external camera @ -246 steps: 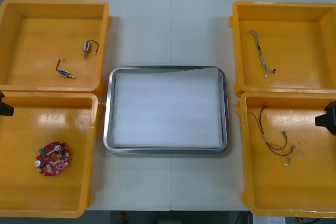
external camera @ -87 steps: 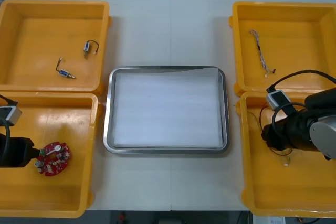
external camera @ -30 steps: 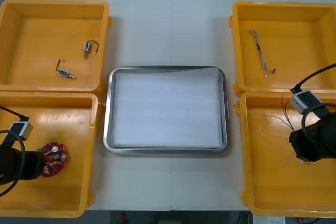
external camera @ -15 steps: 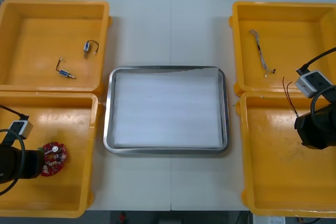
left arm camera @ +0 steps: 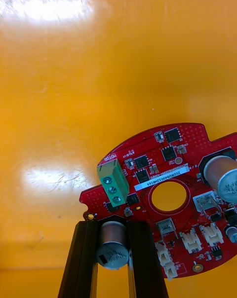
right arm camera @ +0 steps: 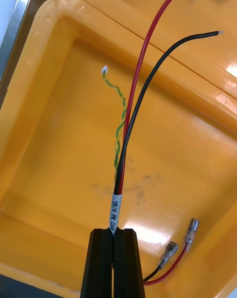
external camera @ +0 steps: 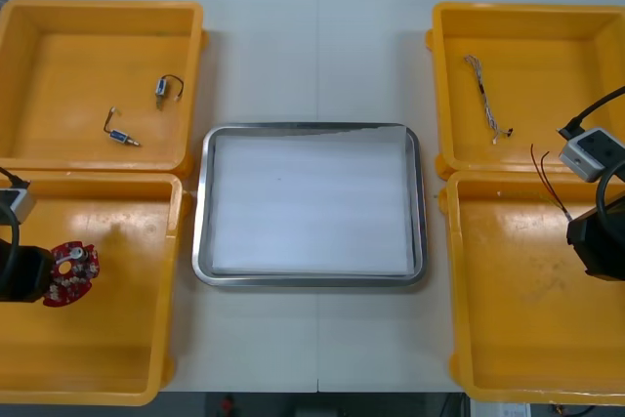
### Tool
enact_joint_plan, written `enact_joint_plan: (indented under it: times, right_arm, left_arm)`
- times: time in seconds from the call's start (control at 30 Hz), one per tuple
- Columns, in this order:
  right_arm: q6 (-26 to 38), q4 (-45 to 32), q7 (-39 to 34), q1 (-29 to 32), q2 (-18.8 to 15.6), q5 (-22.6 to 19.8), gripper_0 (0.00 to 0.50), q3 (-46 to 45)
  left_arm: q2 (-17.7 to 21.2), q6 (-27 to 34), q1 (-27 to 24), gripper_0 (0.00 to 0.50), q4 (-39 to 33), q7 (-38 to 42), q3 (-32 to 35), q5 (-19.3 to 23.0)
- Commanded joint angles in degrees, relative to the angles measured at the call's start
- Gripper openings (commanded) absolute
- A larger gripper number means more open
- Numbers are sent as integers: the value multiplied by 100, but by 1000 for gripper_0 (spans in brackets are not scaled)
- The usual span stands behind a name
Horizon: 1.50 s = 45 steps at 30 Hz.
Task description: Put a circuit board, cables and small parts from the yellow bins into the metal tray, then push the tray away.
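1. Circuit board point(external camera: 68, 273): round, red, one item. It sits in the near left yellow bin point(external camera: 174, 241), close to that bin's outer wall and well apart from the tray.
2. Left gripper point(external camera: 41, 275): the fingers are closed on a small metal can point(left arm camera: 112, 248) standing at the board's edge. The rest of the board point(left arm camera: 168, 194) juts out to one side of the fingers. The board looks lifted off the bin floor, though the views do not settle this.
3. Red and black cable point(external camera: 549, 181): one bundle, with a twisted green and yellow strand alongside. It is pinched in the right gripper point(right arm camera: 114, 233), whose fingers are pressed together on its labelled sleeve. Its long axis runs from the fingers toward the far right bin point(external camera: 437, 85), and the loose ends reach over the wall between the two right-hand bins.
4. Right gripper point(external camera: 596, 241): it is over the outer side of the near right bin point(external camera: 455, 271).
5. Metal tray point(external camera: 199, 212): white inside, it lies between the bins with nothing in it. It is on the robot's right of the board and on the robot's left of the cable, so each load has to travel inward over its bin's inner wall. Neither arm is clearly the nearer.
6. Not yet collected: small metal parts point(external camera: 122, 134) in the far left bin, and a blue and white cable point(external camera: 485, 95) in the far right bin.
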Motion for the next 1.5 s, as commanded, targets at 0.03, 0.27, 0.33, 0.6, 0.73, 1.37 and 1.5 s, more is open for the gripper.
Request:
enact_joint_plan:
  times: [0.03,0.27,0.33,0.6,0.73,1.37,1.5]
  right_arm:
    - [24,-245,-112,-130,-268,-120,0,-173]
    - [24,-324,-129,-139,-285,-208,0,-173]
    - [24,-359,-129,-139,-276,-234,0,-173]
    - [24,-447,-121,-139,-285,-287,0,-173]
    - [24,-456,-112,-139,-285,-287,0,-173]
    - [24,-526,-68,-139,-285,-287,0,-173]
    - [24,-526,-68,-139,-285,-287,0,-173]
  left_arm:
    - [119,639,-586,0,-335,6,360,165]
    - [181,1325,-1218,0,-546,437,369,314]
    - [216,1553,-1456,0,-581,595,307,446]
    - [242,1825,-2247,0,-748,1245,-282,806]
    - [242,1825,-2809,0,-774,1650,-958,789]
    - [-610,1571,-4356,0,-493,2616,-3279,86]
    - [-847,1571,-4435,0,-343,2678,-3622,-204]
